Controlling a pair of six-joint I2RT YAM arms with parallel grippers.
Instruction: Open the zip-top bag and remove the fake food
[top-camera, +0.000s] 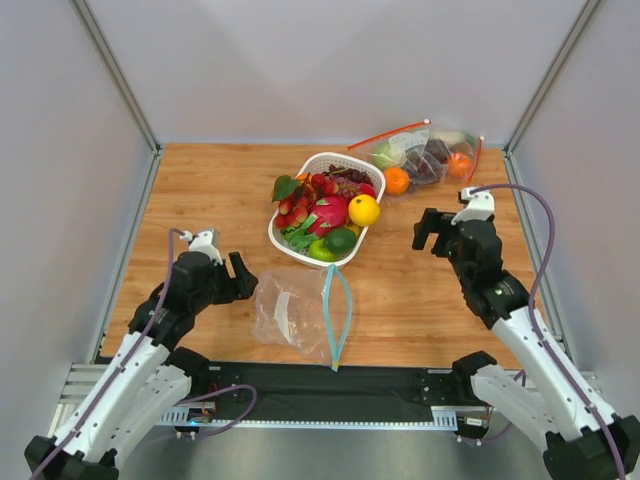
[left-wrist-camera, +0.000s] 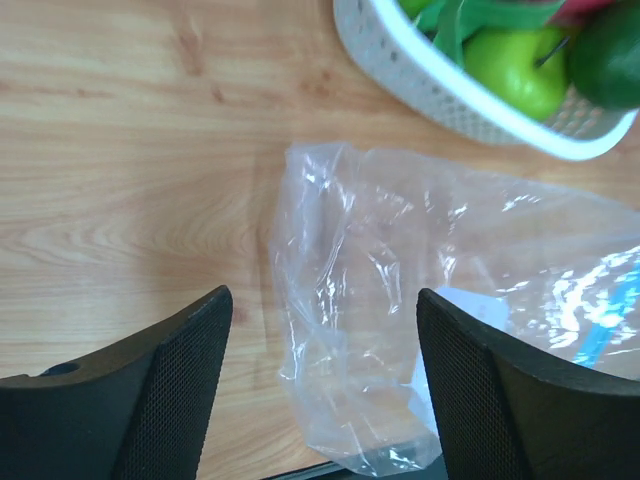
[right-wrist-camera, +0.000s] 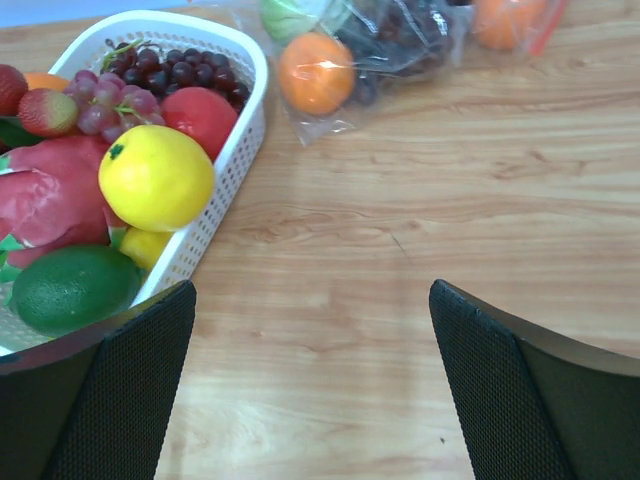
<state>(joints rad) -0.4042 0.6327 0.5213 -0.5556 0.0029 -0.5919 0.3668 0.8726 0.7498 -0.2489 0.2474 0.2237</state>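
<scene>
From above: the zip-top bag (top-camera: 298, 315) lies flat and looks empty at the near middle of the table (top-camera: 200, 190), teal strip to its right. The fake food (top-camera: 363, 210) sits heaped in the white basket (top-camera: 283, 243) just beyond, so the emptying seems done. Left wrist: the left gripper (left-wrist-camera: 320, 385) is released, jaws wide over the bag's closed end, gripping nothing. Right wrist: the right gripper (right-wrist-camera: 310, 385) is spread open above bare wood beside the basket, probably standing by.
</scene>
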